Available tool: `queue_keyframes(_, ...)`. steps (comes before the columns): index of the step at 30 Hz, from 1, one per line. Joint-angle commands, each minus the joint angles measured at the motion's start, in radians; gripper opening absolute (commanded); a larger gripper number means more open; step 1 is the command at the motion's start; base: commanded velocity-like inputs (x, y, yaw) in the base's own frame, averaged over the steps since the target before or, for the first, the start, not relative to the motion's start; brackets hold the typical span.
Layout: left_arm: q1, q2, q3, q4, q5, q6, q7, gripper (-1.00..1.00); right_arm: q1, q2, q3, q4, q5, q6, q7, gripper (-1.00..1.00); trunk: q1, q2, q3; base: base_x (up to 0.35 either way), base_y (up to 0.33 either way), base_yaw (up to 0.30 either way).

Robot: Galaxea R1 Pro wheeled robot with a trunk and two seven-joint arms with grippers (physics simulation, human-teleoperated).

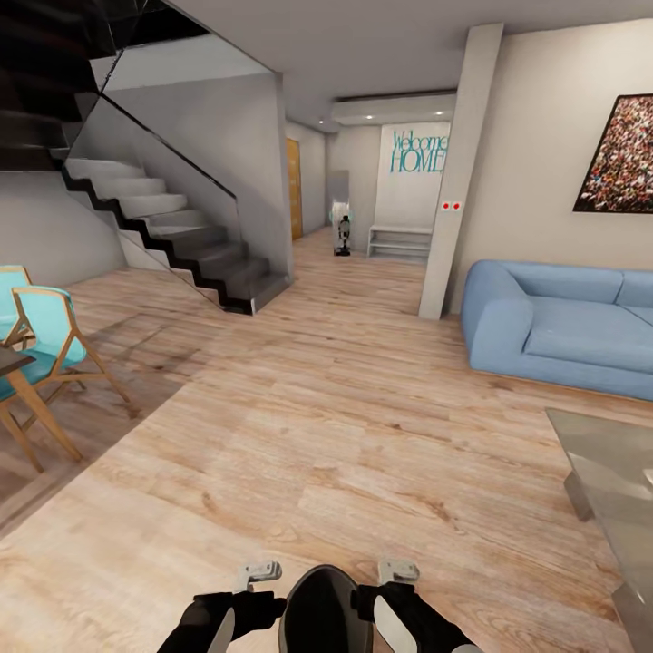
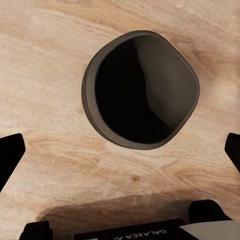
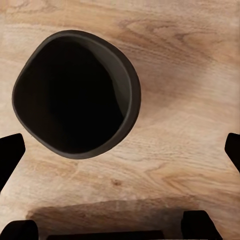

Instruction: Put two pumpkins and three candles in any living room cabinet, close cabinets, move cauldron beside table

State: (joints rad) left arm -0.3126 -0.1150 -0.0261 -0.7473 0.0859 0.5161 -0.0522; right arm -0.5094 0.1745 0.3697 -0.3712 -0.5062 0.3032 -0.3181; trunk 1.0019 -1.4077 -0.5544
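Observation:
The black cauldron (image 1: 317, 606) sits low in the head view, between my two forearms, its wide mouth facing up. From above, the cauldron (image 2: 142, 90) lies beyond my left gripper (image 2: 120, 152), whose dark fingertips (image 2: 10, 157) stand far apart and touch nothing. My right gripper (image 3: 120, 155) is open in the same way over the cauldron (image 3: 75, 92), with wood floor around the pot. The glossy grey-olive table (image 1: 612, 453) stands at the right, apart from the cauldron. Pumpkins, candles and cabinet are out of view.
A blue sofa (image 1: 562, 322) stands behind the table at the right. Teal chairs (image 1: 45, 340) and a table corner are at the left edge. Dark stairs (image 1: 172, 227) rise at the back left, beside a pillar (image 1: 458, 172). Wood floor (image 1: 317, 408) stretches ahead.

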Motion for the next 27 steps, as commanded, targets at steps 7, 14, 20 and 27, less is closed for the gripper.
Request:
queue_keyframes(7,0.000,0.000,0.000,0.014,0.000,-0.034,0.000,1.00,0.000,0.000,0.000,0.000,0.000,-0.007,0.001,1.00,0.027,-0.049,-0.022,0.000,0.000,0.000)
queue_keyframes(14,0.000,0.000,0.000,0.021,-0.001,-0.044,0.000,1.00,0.002,0.000,0.000,-0.001,0.000,-0.009,0.001,1.00,0.054,-0.098,-0.044,0.000,0.000,0.000)
queue_keyframes(20,0.000,0.000,0.000,0.022,0.000,-0.045,0.000,1.00,0.004,0.000,0.000,-0.001,0.000,-0.009,0.001,1.00,0.077,-0.140,-0.063,0.000,0.000,0.000)
queue_keyframes(27,-0.002,0.001,0.000,0.023,-0.002,-0.044,0.000,1.00,0.009,0.000,0.000,-0.002,0.001,-0.011,0.001,1.00,0.104,-0.189,-0.085,0.000,0.000,0.000)
